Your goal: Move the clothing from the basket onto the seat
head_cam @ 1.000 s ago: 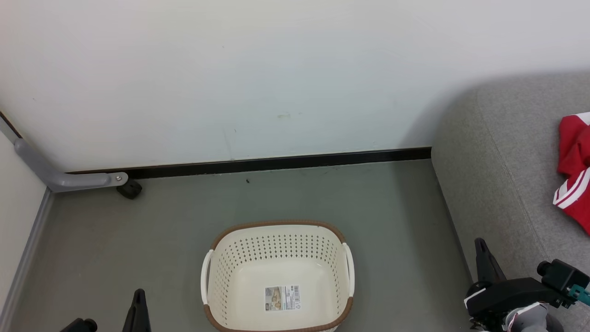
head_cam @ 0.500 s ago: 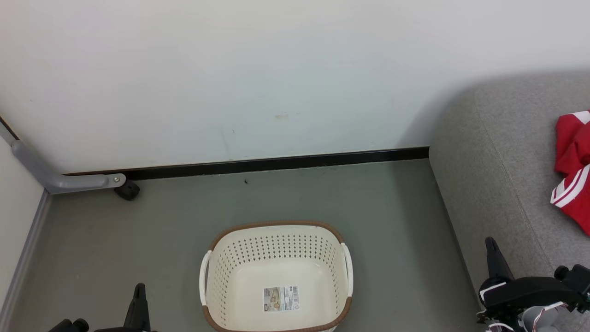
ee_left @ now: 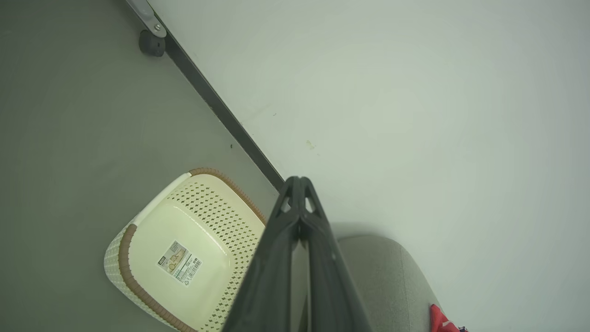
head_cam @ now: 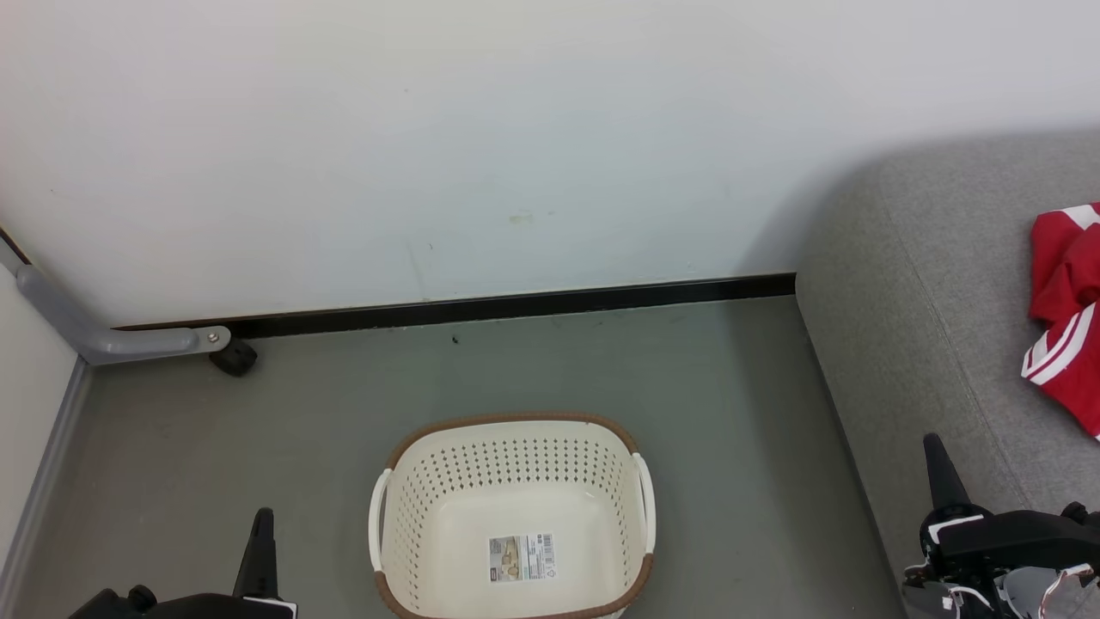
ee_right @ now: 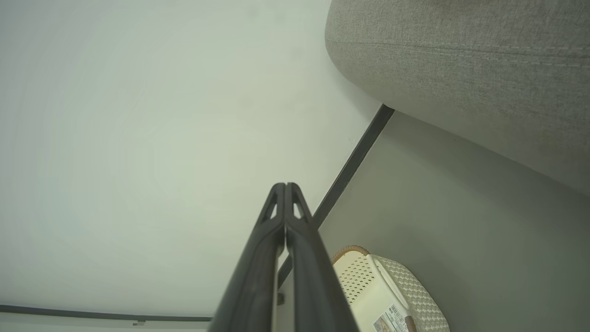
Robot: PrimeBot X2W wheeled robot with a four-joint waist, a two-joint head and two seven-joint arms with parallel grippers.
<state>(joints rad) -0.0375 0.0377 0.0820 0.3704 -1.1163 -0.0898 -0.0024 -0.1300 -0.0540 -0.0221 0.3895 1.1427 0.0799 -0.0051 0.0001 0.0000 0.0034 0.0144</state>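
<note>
The basket [head_cam: 511, 419] stands on the grey floor [head_cam: 687, 387] in front of the robot, near the white wall [head_cam: 516, 129]. Its interior holds no garment; the label sticker [head_cam: 521, 557] on its bottom is fully exposed. The clothing [head_cam: 1061, 318] lies as a red, white-striped heap on the seat [head_cam: 928, 284], at the right edge of the head view. That edge cuts the heap off, so it cannot be told from here whether one or two pieces lie there.

The left gripper [head_cam: 260, 516] hangs just left of the basket with its fingers pressed together, holding nothing. The right gripper [head_cam: 932, 443] hangs over the front edge of the seat, likewise closed and empty. Both wrist views confirm fingertips in contact.

Judgement: the transfer step appears complete, and the task stands at or very close to its end. The next move calls for no further grasp. It calls only for confirming that nothing is left in the basket and keeping both arms clear of the seat and the basket.
</note>
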